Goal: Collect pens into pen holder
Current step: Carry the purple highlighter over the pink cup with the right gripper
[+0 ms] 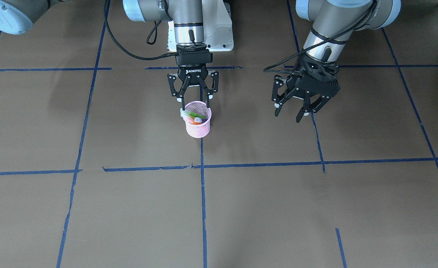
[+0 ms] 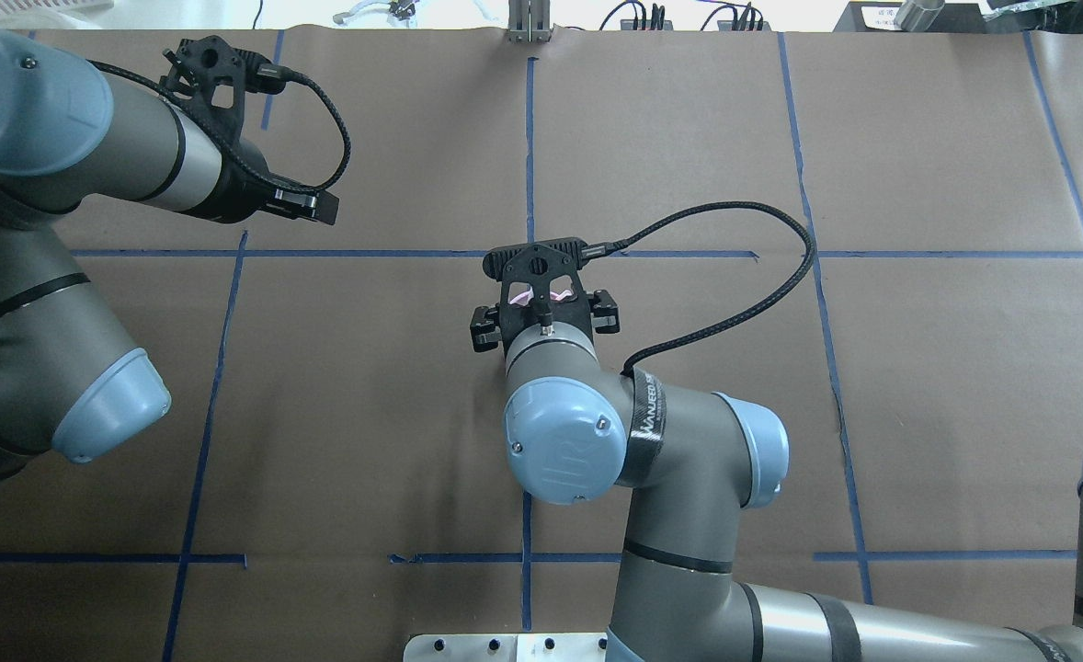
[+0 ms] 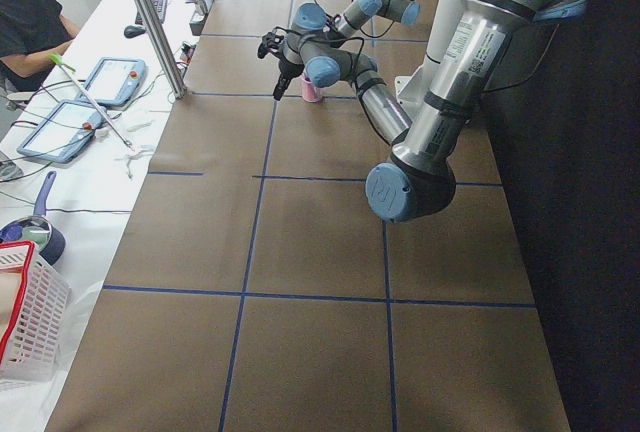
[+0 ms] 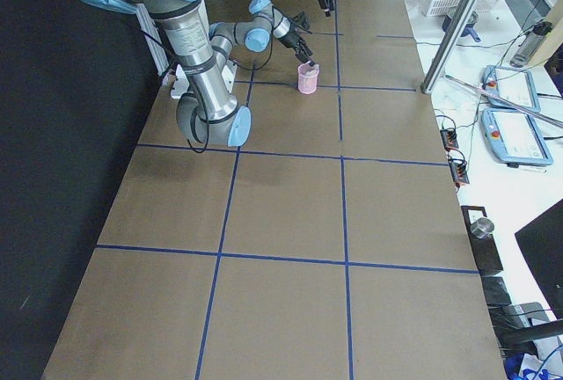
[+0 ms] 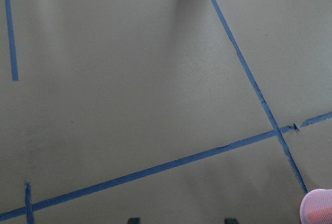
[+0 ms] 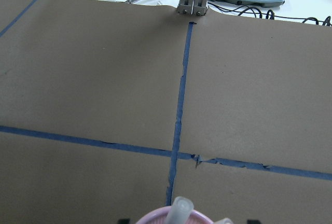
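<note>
The pen holder (image 1: 198, 128) stands upright on the brown table (image 1: 129, 208), just beside one of the blue tape lines (image 1: 203, 208), and the pens (image 1: 195, 117) lean inside it with their upper ends out over the rim. A green pen (image 1: 197, 114) and an orange pen (image 1: 196, 120) can be told by colour. The purple one cannot be made out with certainty among them. They lie slanted against the mesh wall, probably because the cup is wider than a pen, so each one tips over until it meets the rim. The right gripper (image 1: 193, 97) hangs directly above the mouth of the holder, pointing down, with its jaws spread apart and nothing between them. This position fits a drop made from above, since a pen let go there falls into the cup and not beside it. In the right wrist view a pale cap (image 6: 181, 207) rises just below the camera, which agrees with this. The left gripper (image 1: 292, 111) is well apart from the holder, tilted, also spread open and empty. It seems to be kept aside so that the two arms do not meet over the small cup. No pen is seen outside the holder, so the task appears to be at its end or very near it.
</note>
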Robot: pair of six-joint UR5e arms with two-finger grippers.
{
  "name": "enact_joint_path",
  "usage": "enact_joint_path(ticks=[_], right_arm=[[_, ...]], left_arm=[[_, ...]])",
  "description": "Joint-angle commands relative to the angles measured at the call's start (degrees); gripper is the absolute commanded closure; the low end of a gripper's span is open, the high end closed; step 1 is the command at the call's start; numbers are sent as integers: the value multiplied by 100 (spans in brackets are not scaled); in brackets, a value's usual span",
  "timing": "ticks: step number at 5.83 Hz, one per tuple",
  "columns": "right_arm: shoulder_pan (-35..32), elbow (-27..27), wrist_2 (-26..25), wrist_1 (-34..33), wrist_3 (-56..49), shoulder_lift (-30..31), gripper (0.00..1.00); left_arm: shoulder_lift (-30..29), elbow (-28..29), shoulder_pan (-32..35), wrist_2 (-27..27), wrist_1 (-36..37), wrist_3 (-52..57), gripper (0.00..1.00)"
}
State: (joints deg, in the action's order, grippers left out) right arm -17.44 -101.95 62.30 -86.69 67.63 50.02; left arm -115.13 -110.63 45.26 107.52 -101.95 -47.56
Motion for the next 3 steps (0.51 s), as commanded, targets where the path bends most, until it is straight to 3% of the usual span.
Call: enact_joint_path(ticks=[1, 3], right_arm=[[-650, -551, 1161, -5, -109, 348, 0], [-1958, -923, 3261, 30, -599, 1094, 0]], left_arm=[[139, 15, 35, 6, 0, 150, 38], [533, 42, 332, 50, 17, 1069, 37]])
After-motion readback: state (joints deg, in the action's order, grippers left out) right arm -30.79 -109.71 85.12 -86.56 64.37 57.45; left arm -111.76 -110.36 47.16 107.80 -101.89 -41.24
